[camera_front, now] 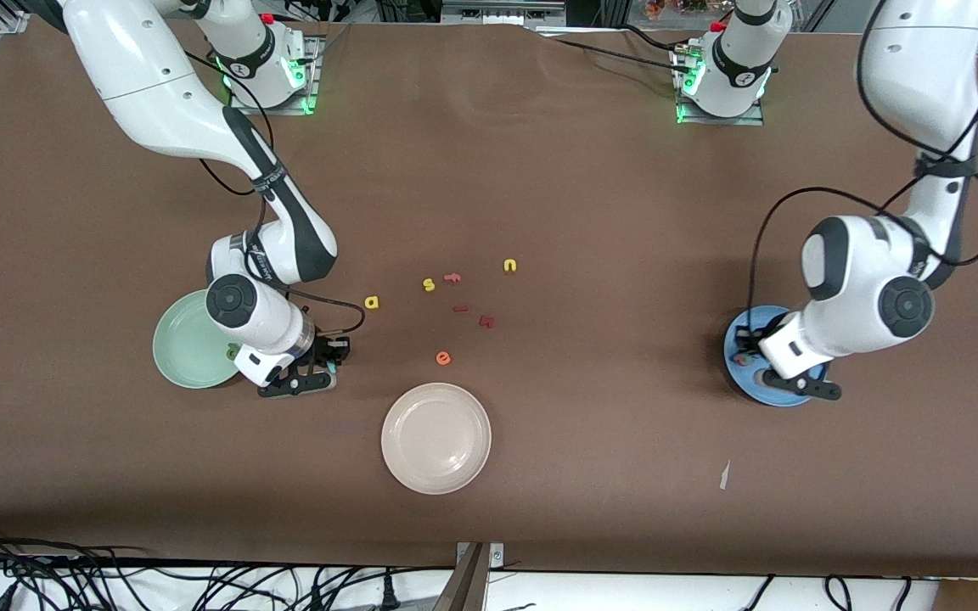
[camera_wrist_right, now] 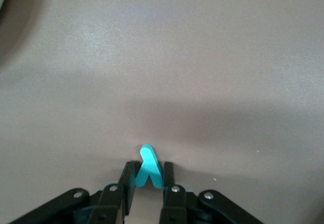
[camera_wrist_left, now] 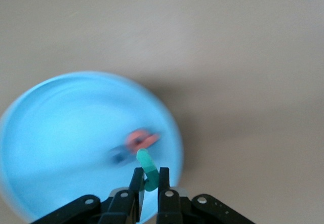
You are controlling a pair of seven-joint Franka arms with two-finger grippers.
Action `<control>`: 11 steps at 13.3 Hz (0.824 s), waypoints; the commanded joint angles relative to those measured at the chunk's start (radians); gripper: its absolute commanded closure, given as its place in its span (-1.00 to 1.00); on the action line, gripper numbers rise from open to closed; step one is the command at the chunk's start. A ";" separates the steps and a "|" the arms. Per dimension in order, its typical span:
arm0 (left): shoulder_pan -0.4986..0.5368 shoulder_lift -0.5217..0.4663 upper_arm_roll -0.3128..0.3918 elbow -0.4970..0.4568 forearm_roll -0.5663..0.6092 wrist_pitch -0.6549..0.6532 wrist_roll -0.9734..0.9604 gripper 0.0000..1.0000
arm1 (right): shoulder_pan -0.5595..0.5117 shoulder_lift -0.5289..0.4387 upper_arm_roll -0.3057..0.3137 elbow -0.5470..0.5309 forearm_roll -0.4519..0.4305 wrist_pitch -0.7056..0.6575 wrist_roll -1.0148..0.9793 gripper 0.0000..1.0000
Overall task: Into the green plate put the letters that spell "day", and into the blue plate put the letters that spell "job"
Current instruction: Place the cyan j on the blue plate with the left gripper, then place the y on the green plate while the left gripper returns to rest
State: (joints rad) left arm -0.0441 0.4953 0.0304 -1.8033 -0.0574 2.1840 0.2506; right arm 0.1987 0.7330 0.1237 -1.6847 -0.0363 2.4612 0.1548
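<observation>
- Right gripper point(camera_wrist_right: 147, 176), fingers pinched on the teal y point(camera_wrist_right: 148, 166), sits low at the tabletop beside the green plate point(camera_front: 188, 352): lift clear of the rim, release over its middle
- Left gripper point(camera_wrist_left: 148, 178), fingers clamped on the teal j point(camera_wrist_left: 148, 167), hangs over the blue plate point(camera_wrist_left: 61, 133): let go low

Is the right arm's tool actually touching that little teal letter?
Touching. The right wrist view shows the right tool shut on the teal y.

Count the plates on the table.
3. The mint-green round plate lies at the right arm's end, the blue round plate at the left arm's end, the cream-white round plate nearest the front camera.
</observation>
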 commanded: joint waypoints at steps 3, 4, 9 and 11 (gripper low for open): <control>0.087 -0.052 -0.021 -0.070 0.096 0.028 0.153 0.83 | 0.001 0.032 0.005 0.034 0.003 -0.005 -0.001 0.81; 0.089 -0.051 -0.021 -0.070 0.096 0.029 0.153 0.57 | -0.001 0.028 0.004 0.051 0.001 -0.028 -0.003 0.81; 0.090 -0.060 -0.023 -0.073 0.093 0.031 0.145 -1.00 | -0.012 -0.044 -0.030 0.082 -0.011 -0.261 -0.075 0.81; 0.090 -0.124 -0.023 -0.147 0.085 0.042 0.138 -1.00 | -0.012 -0.110 -0.067 0.018 -0.011 -0.277 -0.144 0.81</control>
State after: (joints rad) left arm 0.0351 0.4607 0.0187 -1.8554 0.0037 2.2018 0.3926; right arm 0.1953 0.7004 0.0797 -1.5947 -0.0380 2.2079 0.0681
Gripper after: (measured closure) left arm 0.181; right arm 0.740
